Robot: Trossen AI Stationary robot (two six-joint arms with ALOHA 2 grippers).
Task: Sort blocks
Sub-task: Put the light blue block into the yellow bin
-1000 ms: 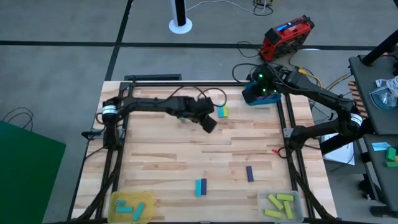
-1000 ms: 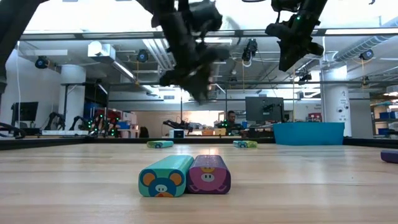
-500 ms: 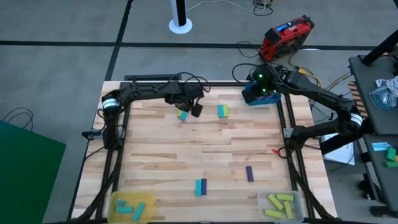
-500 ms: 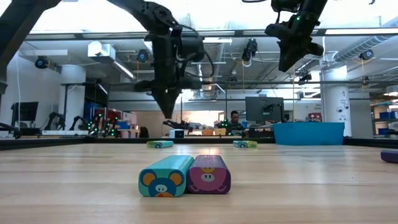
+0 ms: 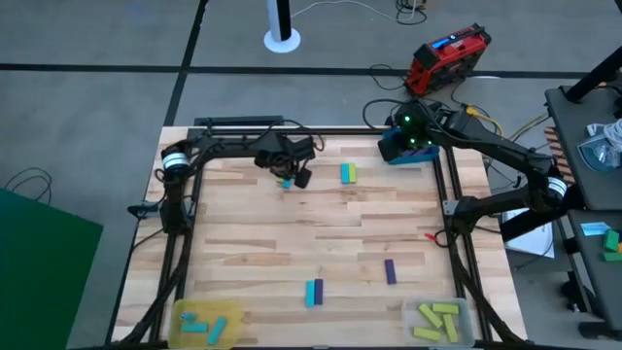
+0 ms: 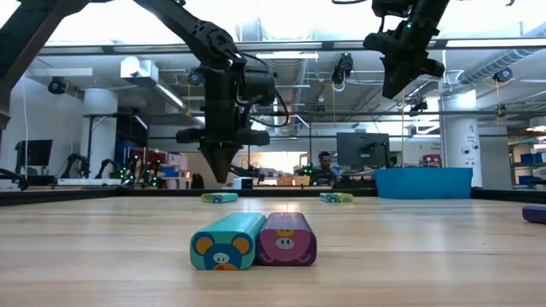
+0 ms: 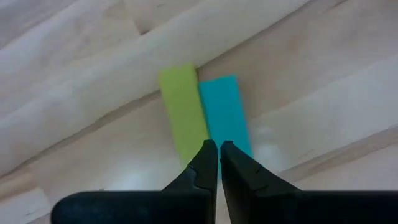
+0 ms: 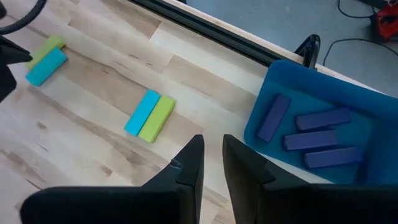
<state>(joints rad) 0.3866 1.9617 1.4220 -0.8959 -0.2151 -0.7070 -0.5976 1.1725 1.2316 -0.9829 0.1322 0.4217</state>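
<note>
Our left gripper has dropped w/ fingers pinched together over the green/cyan pair near the wood table's far edge, right gripper slightly apart above the blue tray, mid-table roomy, lab beyond.

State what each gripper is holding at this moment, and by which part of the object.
Nothing. The left gripper is shut and empty above a yellow-green block and cyan block. The right gripper, slightly open, hangs empty near the blue tray.
</note>
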